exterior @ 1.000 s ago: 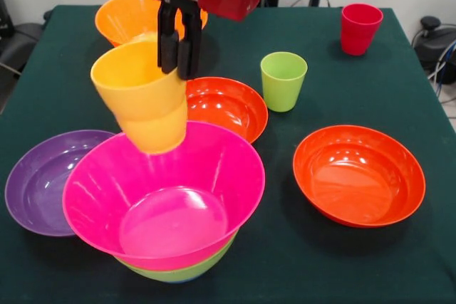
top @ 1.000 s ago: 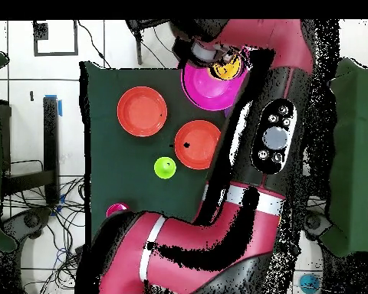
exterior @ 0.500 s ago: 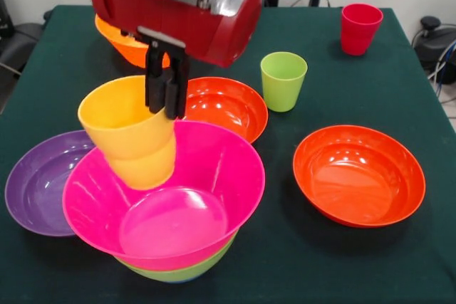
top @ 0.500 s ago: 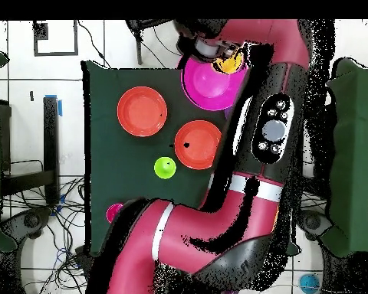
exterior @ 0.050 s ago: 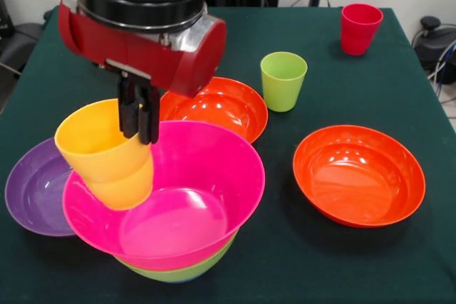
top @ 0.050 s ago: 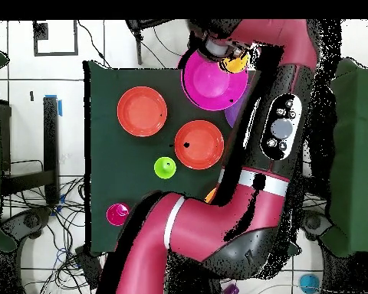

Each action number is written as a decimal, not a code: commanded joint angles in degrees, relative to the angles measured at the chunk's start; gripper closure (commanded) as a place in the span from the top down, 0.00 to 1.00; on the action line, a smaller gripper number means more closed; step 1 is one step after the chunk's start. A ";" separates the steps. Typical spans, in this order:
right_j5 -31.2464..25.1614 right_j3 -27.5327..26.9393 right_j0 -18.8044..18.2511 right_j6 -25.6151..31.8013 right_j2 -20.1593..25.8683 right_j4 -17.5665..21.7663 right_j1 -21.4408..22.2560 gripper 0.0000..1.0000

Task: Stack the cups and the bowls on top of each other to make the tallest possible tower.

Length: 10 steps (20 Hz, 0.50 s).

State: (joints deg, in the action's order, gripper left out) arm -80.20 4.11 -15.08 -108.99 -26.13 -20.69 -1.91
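My gripper (exterior @ 0.050 s ago: 139, 115) is shut on the rim of the yellow-orange cup (exterior @ 0.050 s ago: 103, 151), one finger inside it and one outside. The cup hangs tilted, its base dipping over the left inner side of the magenta bowl (exterior @ 0.050 s ago: 192, 183); whether the two touch cannot be told. That bowl is nested in a lime-green bowl (exterior @ 0.050 s ago: 182, 273); together they form the tower. From overhead the cup (top @ 0.050 s ago: 234, 63) shows at the magenta bowl's (top @ 0.050 s ago: 206, 76) right rim. The green cup (exterior @ 0.050 s ago: 283, 80) and the red cup (exterior @ 0.050 s ago: 360, 28) stand upright further back.
A purple bowl (exterior @ 0.050 s ago: 28, 186) lies left of the tower and touches it. One red-orange bowl (exterior @ 0.050 s ago: 224, 105) sits right behind the tower, another (exterior @ 0.050 s ago: 358, 174) to the right. The arm's red body hangs over the table's back left.
The arm has carried the yellow-orange cup leftward and lower in the front view, from above the magenta bowl's back rim to its left side. The other cups and bowls have not moved.
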 commanded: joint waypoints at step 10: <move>1.71 -4.39 -4.01 21.23 -21.22 -20.88 -8.08 0.00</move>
State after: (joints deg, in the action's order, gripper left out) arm -80.19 0.72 -18.00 -107.73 -39.53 -35.69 -7.64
